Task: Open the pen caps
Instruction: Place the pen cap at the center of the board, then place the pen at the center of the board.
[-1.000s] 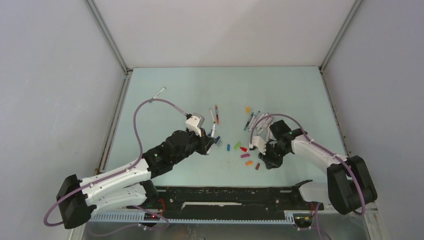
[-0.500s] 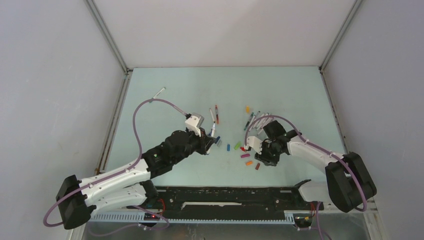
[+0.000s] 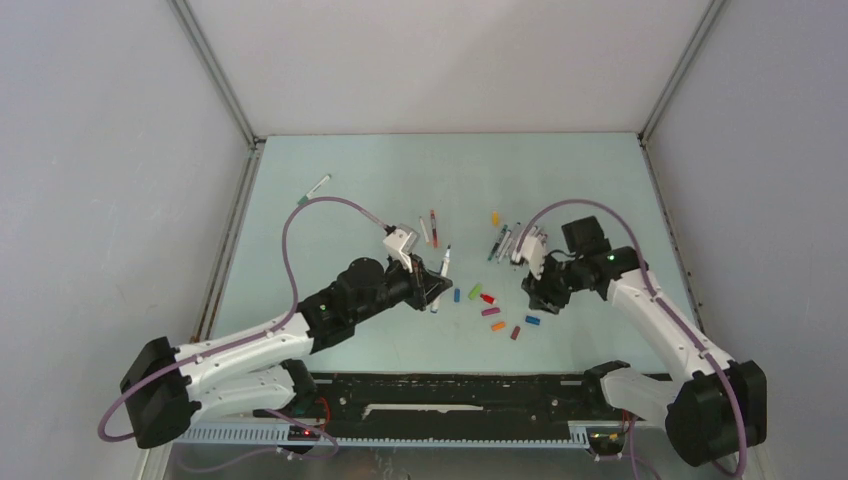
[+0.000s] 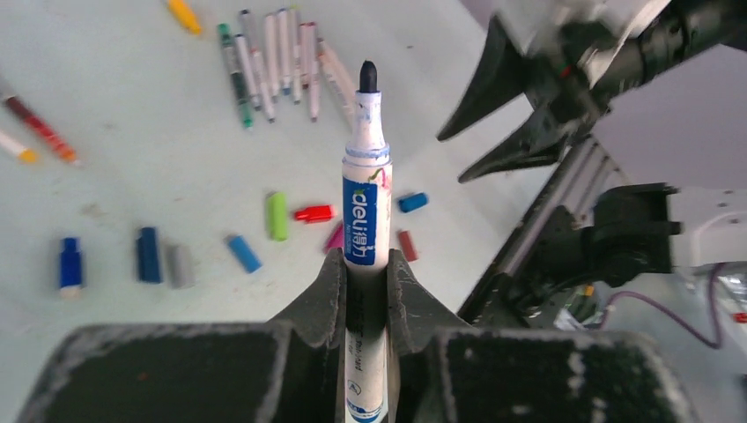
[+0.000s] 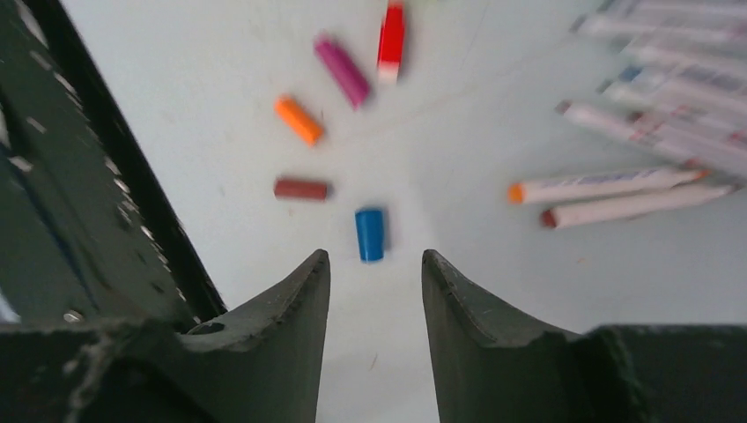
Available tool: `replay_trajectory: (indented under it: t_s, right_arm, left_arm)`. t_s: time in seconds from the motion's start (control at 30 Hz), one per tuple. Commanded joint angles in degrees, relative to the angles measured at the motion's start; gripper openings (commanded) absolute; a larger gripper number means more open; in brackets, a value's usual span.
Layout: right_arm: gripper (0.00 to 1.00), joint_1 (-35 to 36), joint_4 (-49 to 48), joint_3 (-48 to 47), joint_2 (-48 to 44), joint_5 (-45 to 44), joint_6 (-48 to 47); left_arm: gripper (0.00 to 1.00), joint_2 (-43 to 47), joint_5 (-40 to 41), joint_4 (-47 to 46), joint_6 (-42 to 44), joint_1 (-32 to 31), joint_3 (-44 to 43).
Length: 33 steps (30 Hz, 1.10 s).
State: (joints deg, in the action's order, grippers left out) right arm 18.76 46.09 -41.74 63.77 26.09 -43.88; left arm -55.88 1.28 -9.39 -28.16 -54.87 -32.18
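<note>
My left gripper [image 4: 367, 264] is shut on a white pen [image 4: 367, 207] with a blue label. The pen's black tip is bare and points away from the wrist. In the top view this gripper [image 3: 431, 284] holds the pen [image 3: 441, 270] above the table's middle. My right gripper [image 5: 374, 264] is open and empty. A blue cap [image 5: 370, 233] lies on the table just beyond its fingertips, and it also shows in the top view [image 3: 532, 321] below the right gripper [image 3: 538, 302]. Loose caps lie between the arms: green [image 3: 475, 291], red [image 3: 487, 298], magenta [image 3: 491, 311], orange [image 3: 498, 326], dark red [image 3: 515, 333].
A row of uncapped pens [image 3: 510, 241] lies behind the right gripper, with a yellow cap [image 3: 494, 217] beyond it. Two pens [image 3: 428, 229] lie behind the left gripper, and one pen [image 3: 318, 185] lies far left. A black rail [image 3: 480, 400] runs along the near edge.
My right gripper has risen and moved slightly toward the far side of the table. A blue cap now lies on the table below it. My left gripper has moved right with the pen.
</note>
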Motion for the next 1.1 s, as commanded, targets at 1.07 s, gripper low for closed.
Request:
replay_trajectory:
  t_s: [1.07]
  right_arm:
    - [0.65,-10.43,-41.78,-4.93,-3.88,42.65,75.15]
  left_arm:
    - [0.06,-26.96,4.78,-21.47,-22.97,-1.59,-25.93]
